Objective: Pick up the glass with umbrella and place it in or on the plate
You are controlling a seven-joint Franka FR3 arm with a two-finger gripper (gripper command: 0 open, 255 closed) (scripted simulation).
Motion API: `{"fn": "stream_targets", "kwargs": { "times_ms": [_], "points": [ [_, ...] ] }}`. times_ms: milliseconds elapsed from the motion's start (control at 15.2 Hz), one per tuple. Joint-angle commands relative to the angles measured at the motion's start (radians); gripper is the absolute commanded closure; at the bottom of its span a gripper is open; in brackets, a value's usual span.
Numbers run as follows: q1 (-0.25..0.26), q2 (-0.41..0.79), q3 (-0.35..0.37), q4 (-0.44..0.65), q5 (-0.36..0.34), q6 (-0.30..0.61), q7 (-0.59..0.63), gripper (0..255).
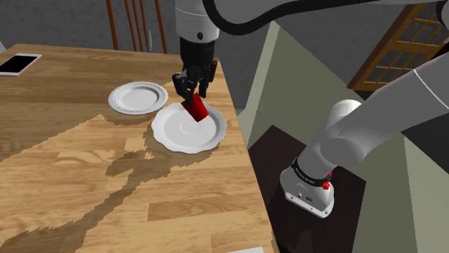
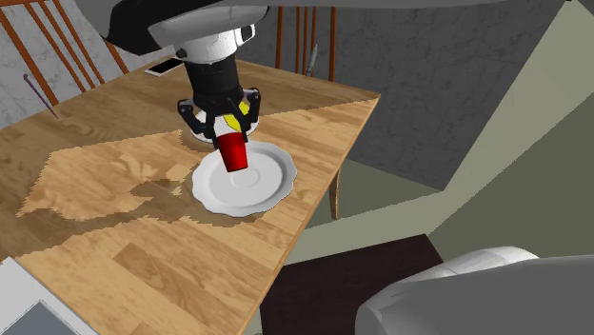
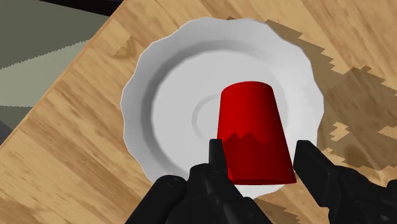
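Gripper (image 1: 193, 97) upper centre in shoulder view, fingers clenched on either side of red cup (image 1: 196, 109). Cup tilted, its free end hanging below the fingertips over middle of white plate (image 1: 173, 135); contact with plate unclear. Plate sits near table (image 1: 72, 180) edge. Smaller plate (image 1: 137, 97) just beside it, toward upper left.

Shoulder view: a light-grained wooden table (image 1: 86, 180) occupies the left and centre, with brown chair spindles (image 1: 137, 25) behind it at the top edge. Olive wall panels (image 1: 288, 72) and dark brown floor (image 1: 288, 165) lie to its right. A brown lattice window (image 1: 403, 39) sits upper right.
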Motion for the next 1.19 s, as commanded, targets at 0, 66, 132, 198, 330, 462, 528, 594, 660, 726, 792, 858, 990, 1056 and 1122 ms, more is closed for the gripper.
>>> {"fn": "stream_targets", "kwargs": {
  "times_ms": [0,66,132,198,330,462,528,594,660,726,792,858,990,1056,1122],
  "points": [
    [0.001,-0.003,0.000,-0.026,0.003,0.023,-0.004,255],
    [0.001,-0.001,0.002,-0.037,0.003,0.037,-0.003,255],
    [0.002,0.002,0.004,-0.049,0.004,0.051,-0.003,255],
    [0.002,0.005,0.006,-0.060,0.004,0.065,-0.003,255],
    [0.003,0.011,0.010,-0.082,0.005,0.092,-0.002,255],
    [0.003,0.018,0.014,-0.103,0.005,0.121,-0.001,255],
    [0.003,0.022,0.016,-0.113,0.005,0.135,0.000,255],
    [0.003,0.026,0.018,-0.123,0.005,0.149,0.001,255],
    [0.003,0.031,0.021,-0.134,0.005,0.164,0.002,255],
    [0.003,0.031,0.021,-0.134,0.005,0.164,0.002,255],
    [0.003,0.031,0.021,-0.134,0.005,0.164,0.002,255],
    [0.003,0.031,0.021,-0.134,0.005,0.164,0.002,255],
    [0.003,0.031,0.021,-0.134,0.005,0.164,0.002,255],
    [0.003,0.031,0.021,-0.134,0.005,0.164,0.002,255],
    [0.003,0.031,0.021,-0.134,0.005,0.164,0.002,255]
  ]
}}
